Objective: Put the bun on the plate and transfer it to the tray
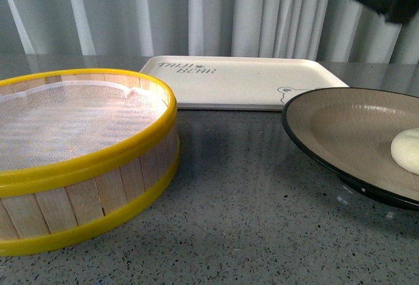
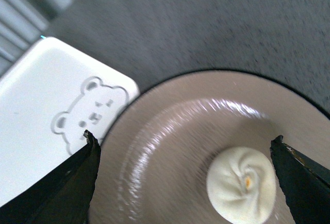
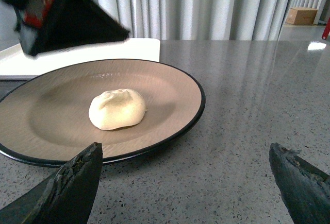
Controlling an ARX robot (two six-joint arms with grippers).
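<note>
The grey speckled table (image 1: 249,219) carries everything. On its left stands the biggest piece, a round yellow-rimmed bamboo steamer (image 1: 78,200) lined with white mesh. Behind it, toward the curtain, the cream tray (image 1: 242,85) lies flat, its bear-face corner just beside the plate (image 1: 340,128); whether the two touch I cannot tell. The plate sits on the table at the right, black rim, beige inside, not on the tray. The bun (image 1: 407,149) rests on the plate, a little off centre, pleated top up and with nothing touching it.

The left hand (image 2: 184,139) hangs above the plate, spread wide and holding nothing, with the bun seen between its dark fingers. The right hand (image 3: 185,149) is low near the table just outside the plate's rim — also wide and empty, facing the bun.
</note>
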